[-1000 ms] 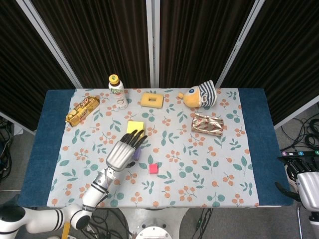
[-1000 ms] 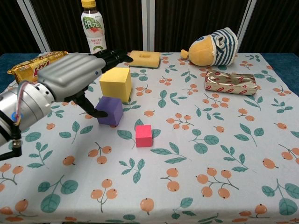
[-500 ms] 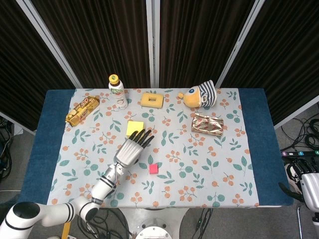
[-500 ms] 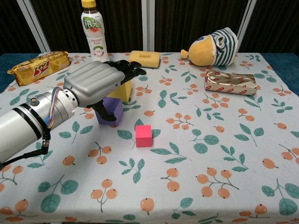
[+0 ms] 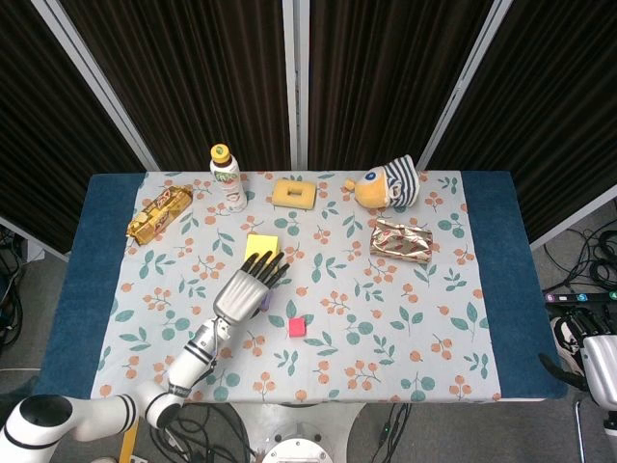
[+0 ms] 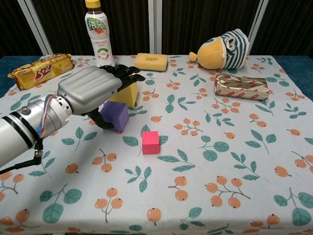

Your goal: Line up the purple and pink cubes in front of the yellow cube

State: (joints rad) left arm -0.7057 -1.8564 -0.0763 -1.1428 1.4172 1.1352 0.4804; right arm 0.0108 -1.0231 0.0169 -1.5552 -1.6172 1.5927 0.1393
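On the flowered worktop, the robot's left hand draws back slightly toward the near-left from where it hovered half a second ago, its fingers stretched out over the purple cube and its thumb hooked down against the cube's left face. Whether that amounts to a firm hold cannot be told from either view. The cube sits in nearly the same spot as a second ago, which suggests the hand is settling its grip or nudging rather than carrying, and the line-up looks unfinished. The purple cube is a matte, soft-edged block, just in front of the larger yellow cube and close against it, both partly hidden by the hand. Farther right and nearer the camera, the small pink cube stands alone and untouched, apart from the purple one. At the far right edge of the head view, the right hand waits off the worktop; its black fingers are in view.
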